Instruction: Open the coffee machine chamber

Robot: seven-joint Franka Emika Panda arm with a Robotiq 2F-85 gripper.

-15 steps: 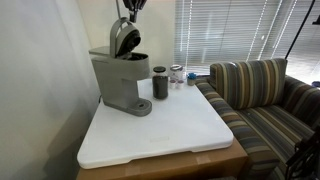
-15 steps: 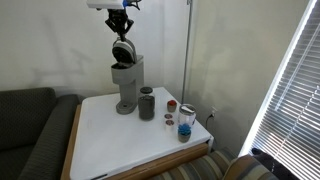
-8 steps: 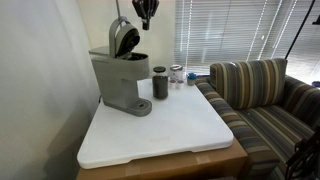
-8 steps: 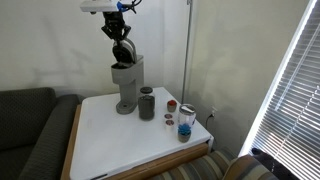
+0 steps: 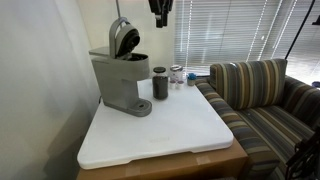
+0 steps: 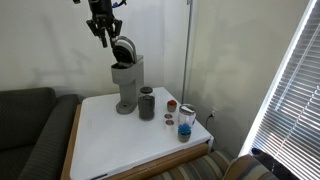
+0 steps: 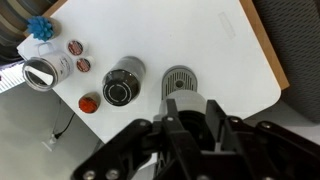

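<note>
Exterior view: chamber (image 5: 124, 38) lid upright.

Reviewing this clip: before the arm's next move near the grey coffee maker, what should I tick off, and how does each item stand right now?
1. Is the rounded grey hinged lid raised off the pod cavity? Ok: it stands tilted up in both exterior views.
2. Is the gripper clear of the lid? Ok: in an exterior view it hangs above and to one side, not touching.
3. Jaw opening: partly open.
4. Is the boxy matte grey coffee machine upright on the white table? Ok.
5. Is the small dark cylindrical cup upright and apart from the machine? Ok.
</note>
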